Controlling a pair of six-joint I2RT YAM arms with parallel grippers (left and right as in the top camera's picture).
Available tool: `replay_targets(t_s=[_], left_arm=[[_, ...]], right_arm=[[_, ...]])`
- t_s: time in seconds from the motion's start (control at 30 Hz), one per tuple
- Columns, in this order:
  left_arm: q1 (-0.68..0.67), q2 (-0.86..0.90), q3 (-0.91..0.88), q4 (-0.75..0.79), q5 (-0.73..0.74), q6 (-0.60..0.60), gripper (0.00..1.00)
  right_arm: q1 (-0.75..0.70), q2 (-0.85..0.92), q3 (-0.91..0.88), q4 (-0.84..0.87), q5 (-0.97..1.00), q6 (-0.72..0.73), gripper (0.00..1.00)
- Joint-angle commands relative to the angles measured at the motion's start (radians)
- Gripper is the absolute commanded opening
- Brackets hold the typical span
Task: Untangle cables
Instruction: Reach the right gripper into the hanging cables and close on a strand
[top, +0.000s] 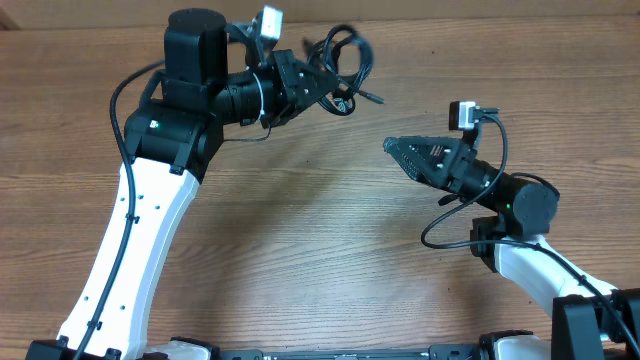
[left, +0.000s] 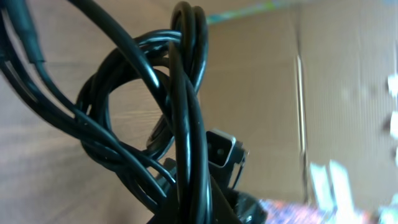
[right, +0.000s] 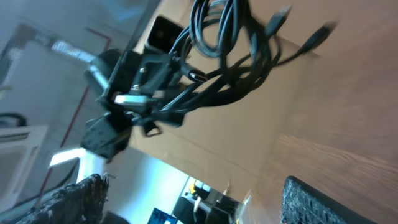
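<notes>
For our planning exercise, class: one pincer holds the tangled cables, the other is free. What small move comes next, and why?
Probably bring the right pincer toward a loose strand of the cables: it stands open and apart, while the left pincer is shut on them.

No text, label, brand or number can be read in any view. The cables (left: 186, 124) carry no legible marking. In the left wrist view, the coloured patches (left: 292, 208) at about 5 o'clock are too blurred to make out.
</notes>
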Motion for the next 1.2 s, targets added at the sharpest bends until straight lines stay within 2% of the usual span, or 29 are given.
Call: replay_targets(t_s=[0.0, 0.17, 0.33, 0.43, 0.5, 0.6, 0.67, 0.73, 0.87, 0.97, 1.17], left_arm=[[-0.006, 0.000, 0.014, -0.038, -0.093, -0.258, 0.04], [-0.007, 0.000, 0.014, -0.094, -0.150, -0.435, 0.04], [-0.007, 0.000, 0.014, -0.166, -0.173, -0.541, 0.05], [-0.007, 0.000, 0.014, -0.241, -0.208, -0.597, 0.04], [-0.007, 0.000, 0.014, -0.293, -0.244, -0.603, 0.04], [-0.007, 0.000, 0.014, -0.344, -0.272, -0.603, 0.04], [-0.007, 0.000, 0.014, -0.359, -0.272, -0.602, 0.04], [-0.007, 0.000, 0.014, -0.369, -0.276, -0.605, 0.04], [-0.007, 0.000, 0.014, -0.390, -0.276, -0.633, 0.04], [-0.007, 0.000, 0.014, -0.393, -0.290, -0.642, 0.04], [-0.021, 0.000, 0.014, -0.451, -0.302, -0.796, 0.04]], right_arm=[[0.005, -0.014, 0.019, -0.069, -0.047, -0.151, 0.87], [0.006, -0.014, 0.019, -0.108, -0.114, -0.367, 0.87], [0.010, -0.014, 0.019, -0.108, -0.231, -0.609, 0.84], [0.026, -0.014, 0.019, -0.109, -0.274, -0.715, 0.88], [0.030, -0.014, 0.019, -0.115, -0.259, -0.719, 0.85], [0.030, -0.014, 0.019, -0.175, -0.188, -0.656, 0.86], [0.030, -0.014, 0.023, -0.254, -0.128, -0.623, 0.86], [0.030, -0.014, 0.040, -0.408, -0.072, -0.644, 0.82], [0.030, -0.014, 0.061, -0.528, -0.058, -0.740, 0.80], [0.034, -0.015, 0.062, -0.523, -0.072, -0.799, 0.81], [0.110, -0.014, 0.062, -0.492, -0.094, -1.003, 0.81]])
